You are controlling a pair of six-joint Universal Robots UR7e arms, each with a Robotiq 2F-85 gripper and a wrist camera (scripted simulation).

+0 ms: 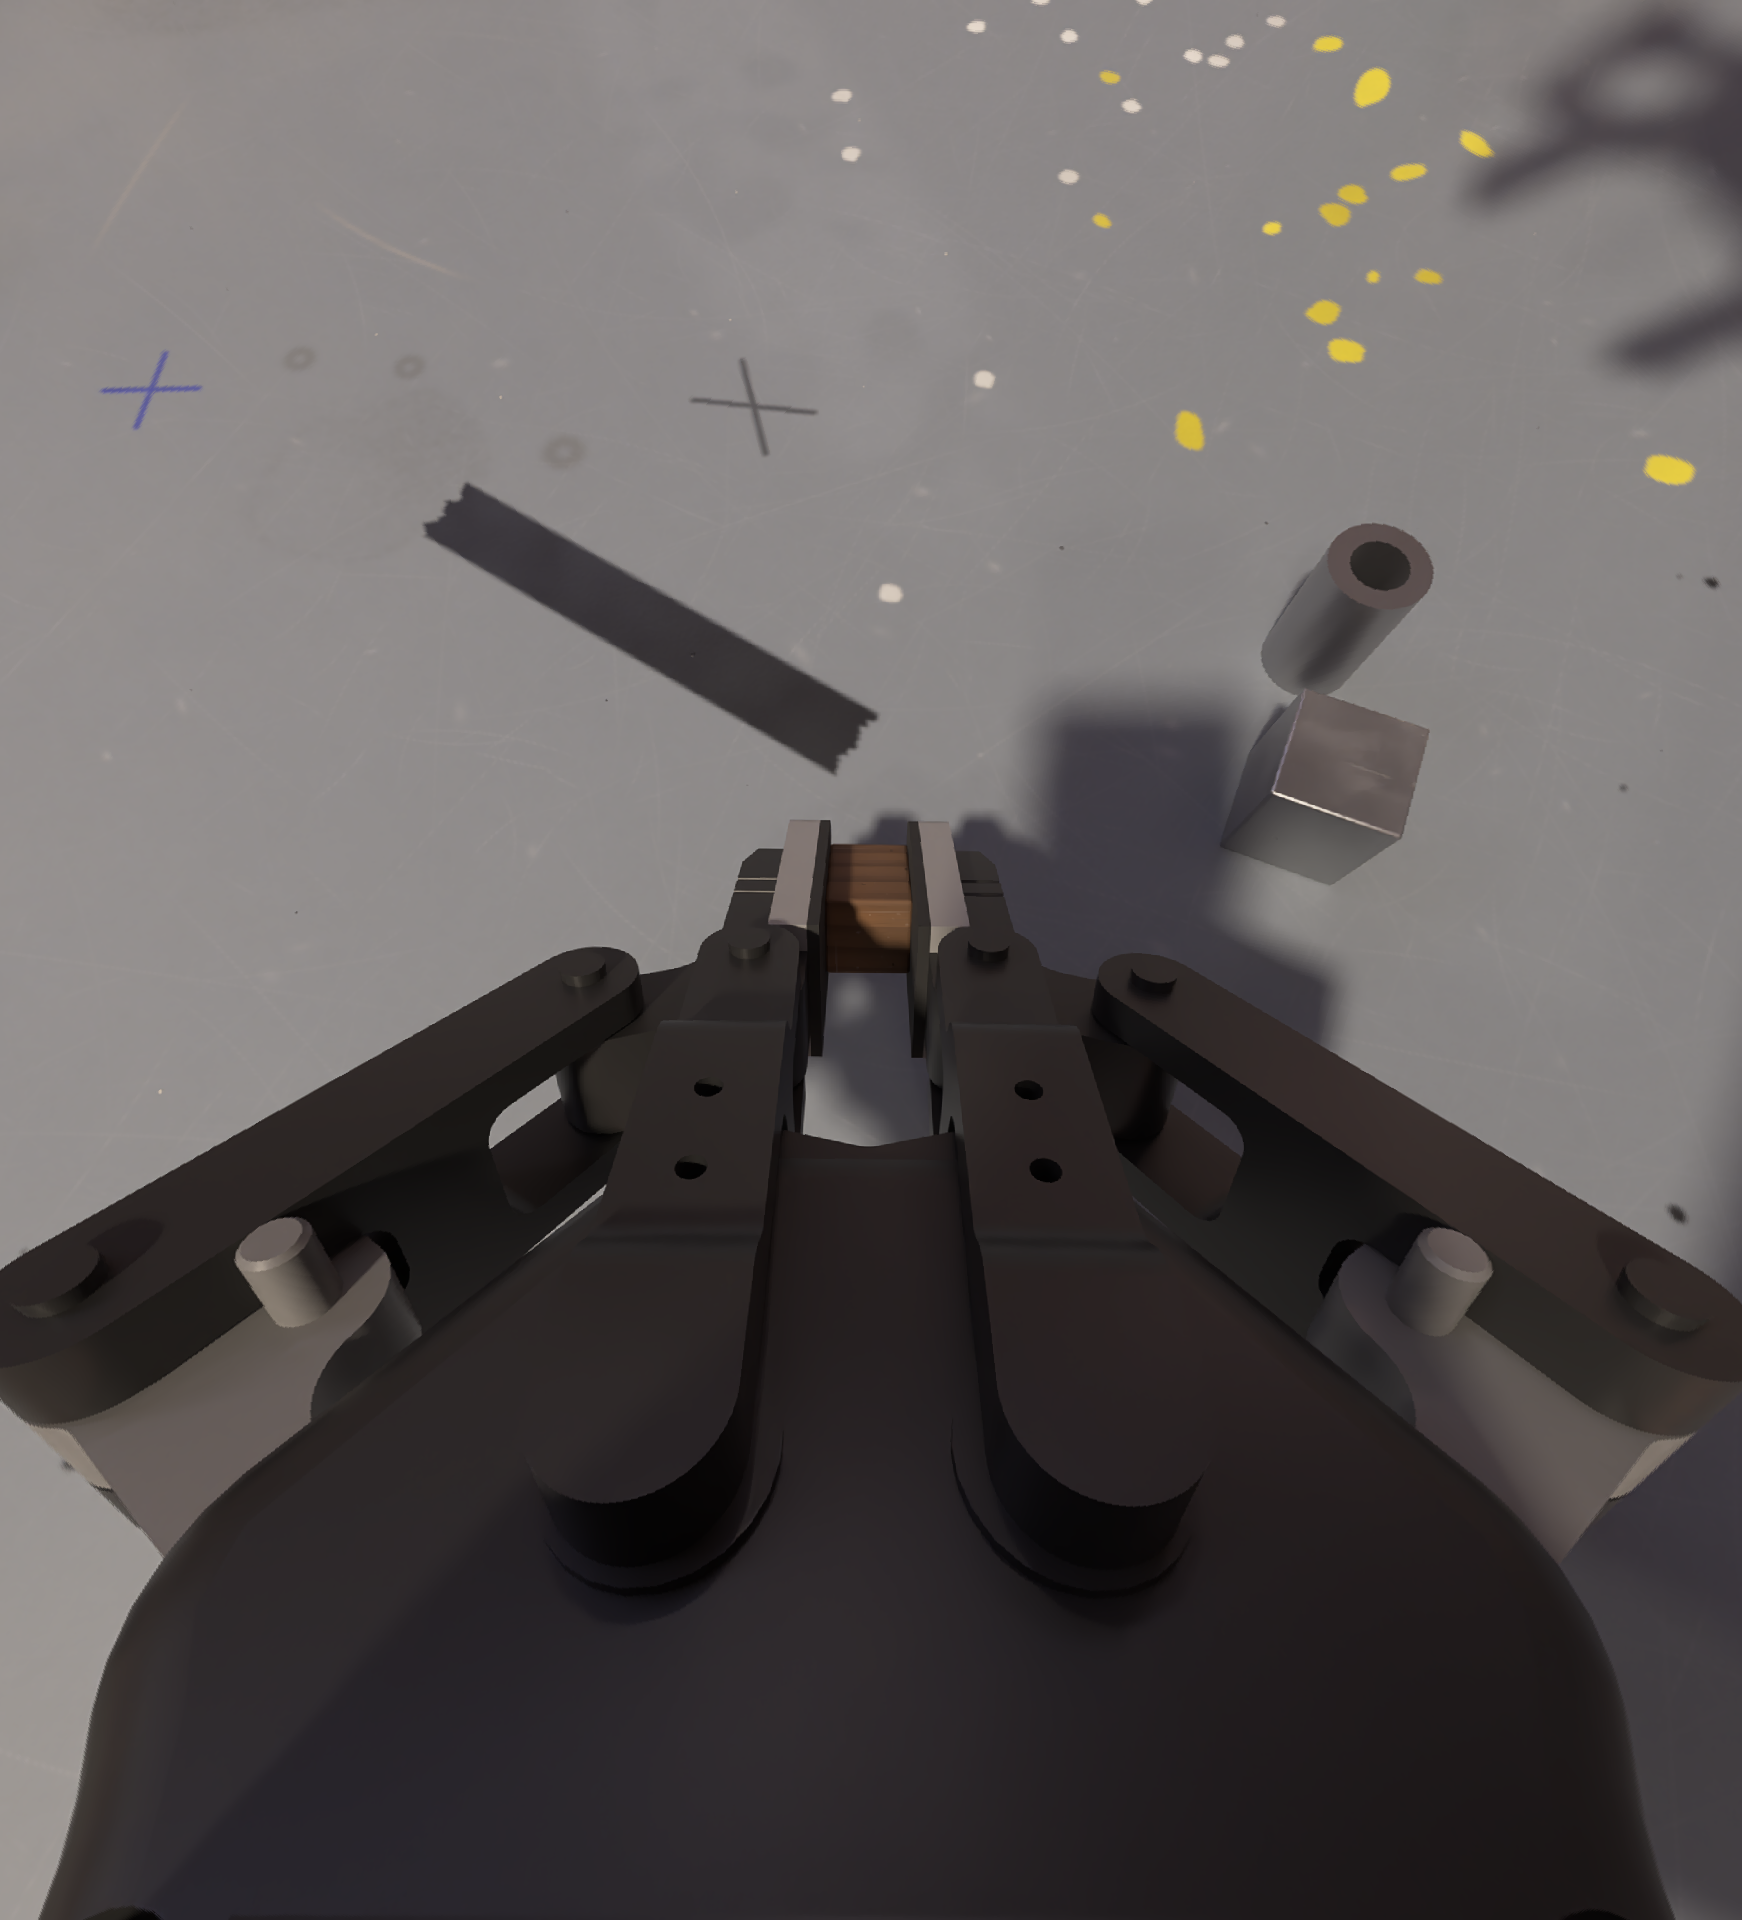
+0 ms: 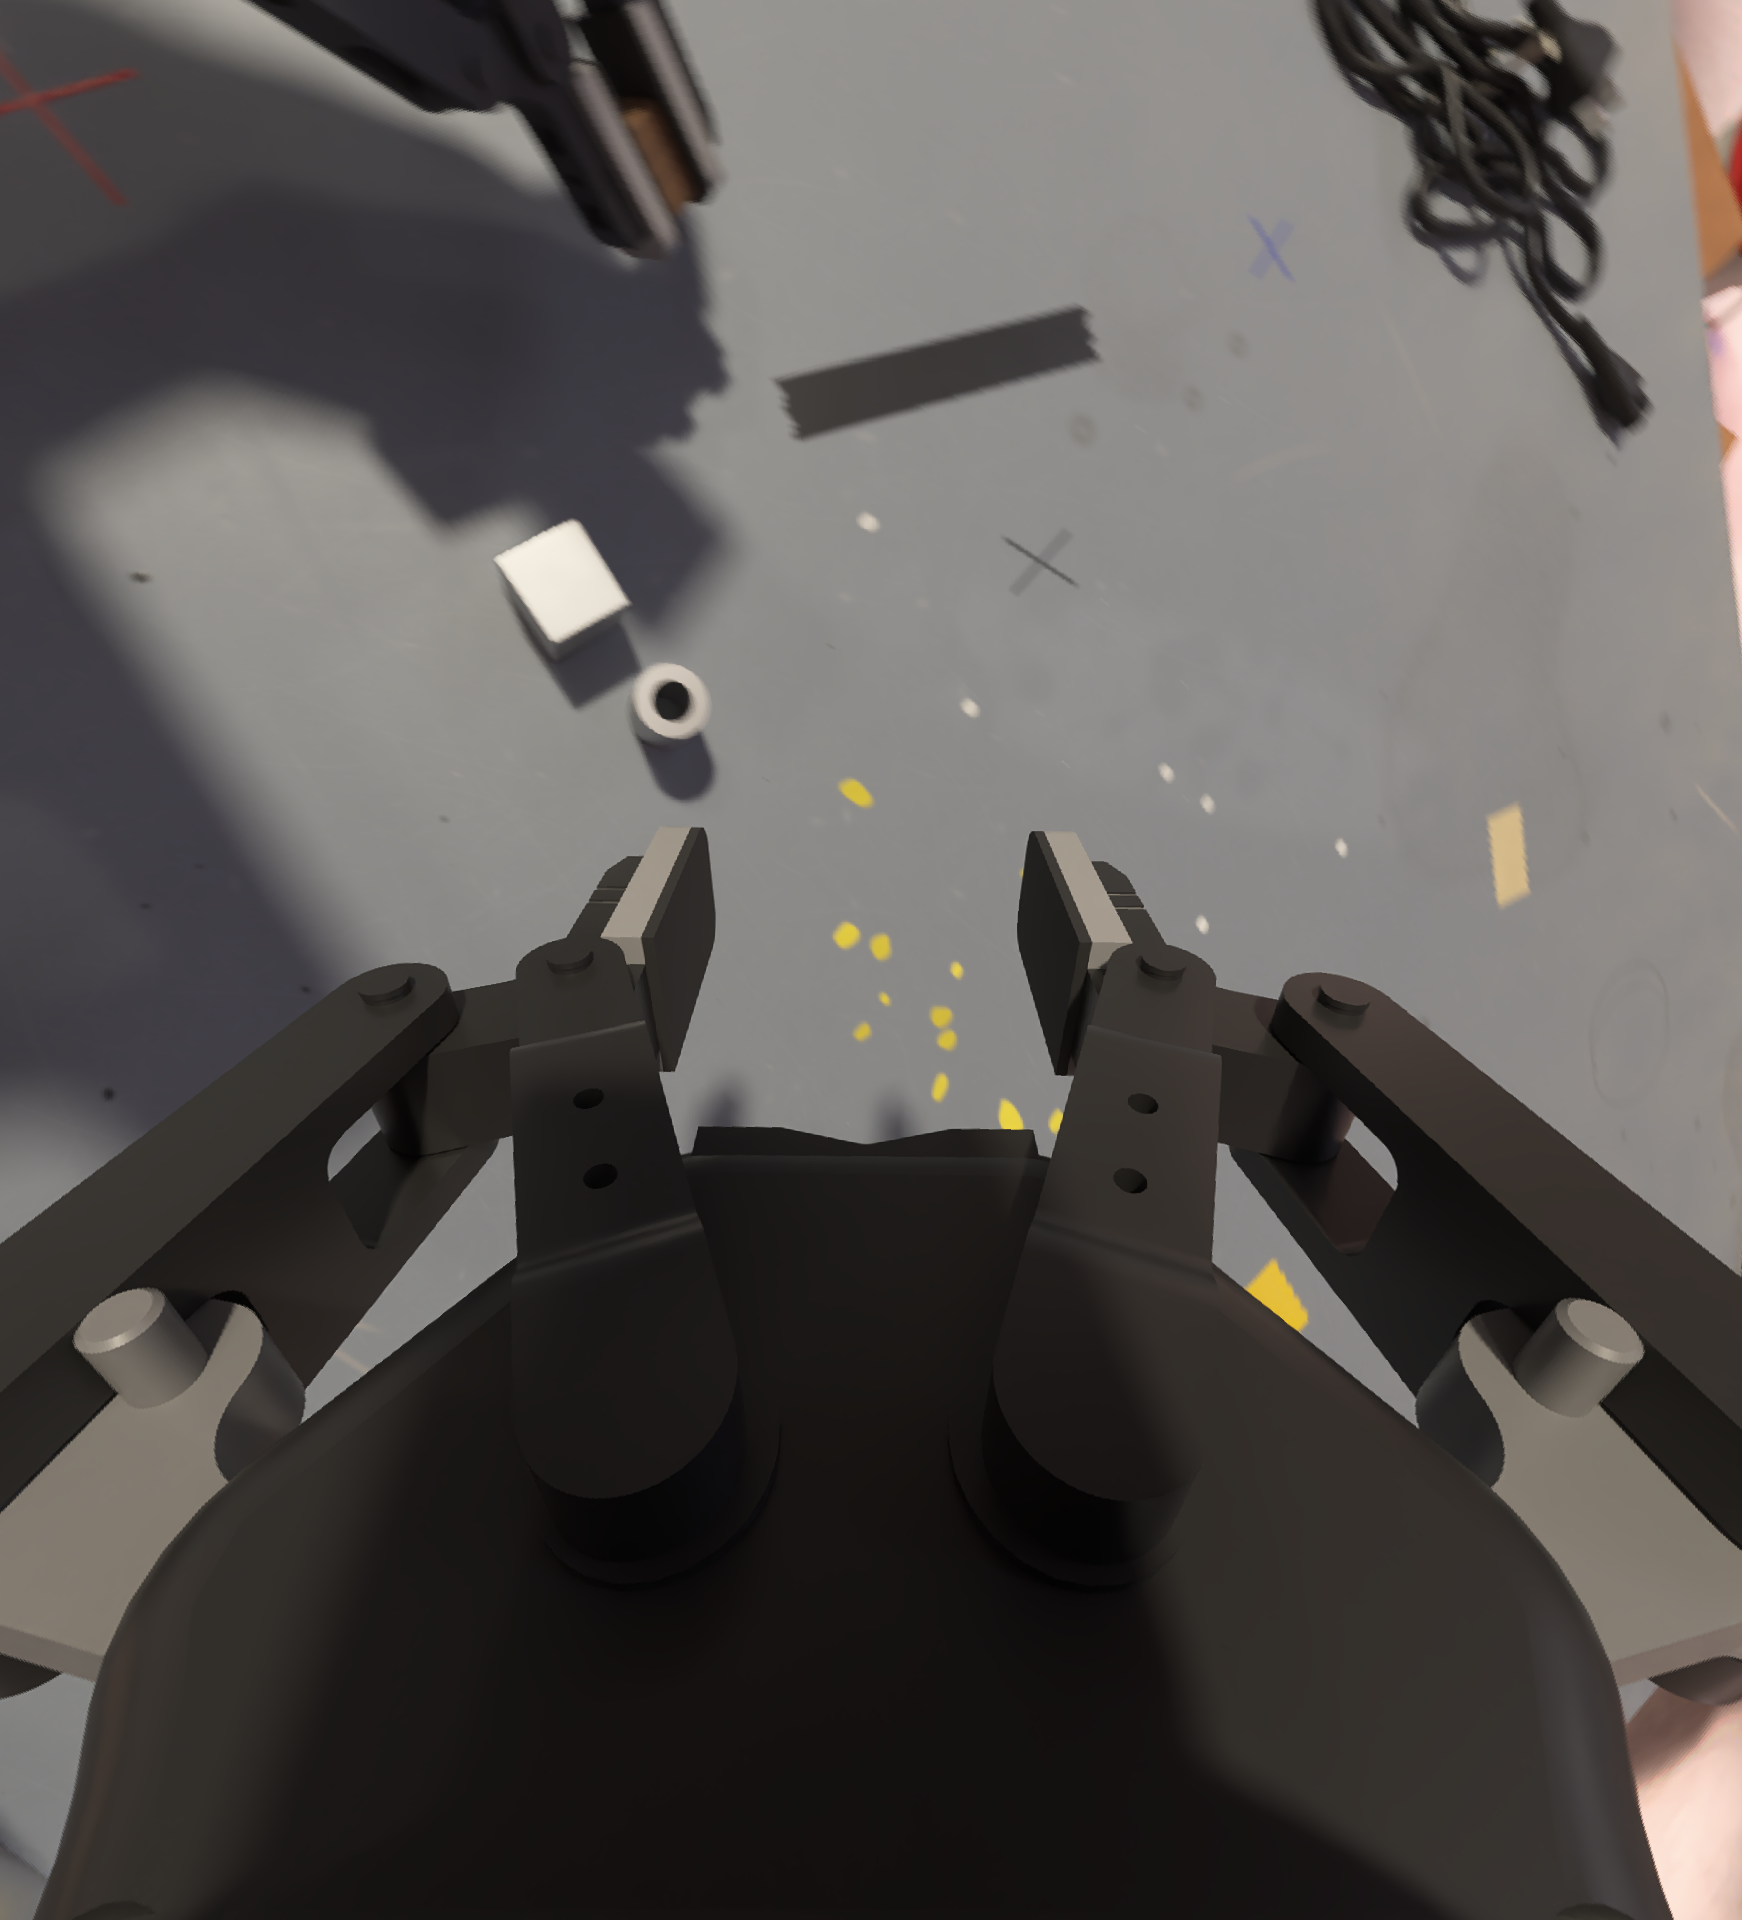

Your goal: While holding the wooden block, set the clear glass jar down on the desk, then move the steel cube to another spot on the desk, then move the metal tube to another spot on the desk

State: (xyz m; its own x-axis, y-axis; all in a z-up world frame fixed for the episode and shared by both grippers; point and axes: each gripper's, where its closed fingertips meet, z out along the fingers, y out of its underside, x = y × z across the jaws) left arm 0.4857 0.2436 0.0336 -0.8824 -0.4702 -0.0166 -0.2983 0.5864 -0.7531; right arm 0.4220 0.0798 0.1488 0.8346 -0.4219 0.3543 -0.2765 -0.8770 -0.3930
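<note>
One steel cube point(image 2: 563, 589) and one metal tube point(image 2: 671, 702) stand close together; left gripper point(image 1: 868, 883) clamps one wooden block point(image 1: 867, 907); right gripper point(image 2: 865, 894) gapes empty near the tube.

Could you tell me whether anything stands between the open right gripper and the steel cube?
Partly: the metal tube stands upright close beside the steel cube, on the side nearer the right gripper. Otherwise only bare desk lies between.

— Where are my wrist cameras looking?
— Both are tilting down at the desk point(image 1: 223, 727), right higher. They're sharing the steel cube point(image 1: 1329, 784) point(image 2: 563, 587), at two o'clock left, eleven right.
</note>
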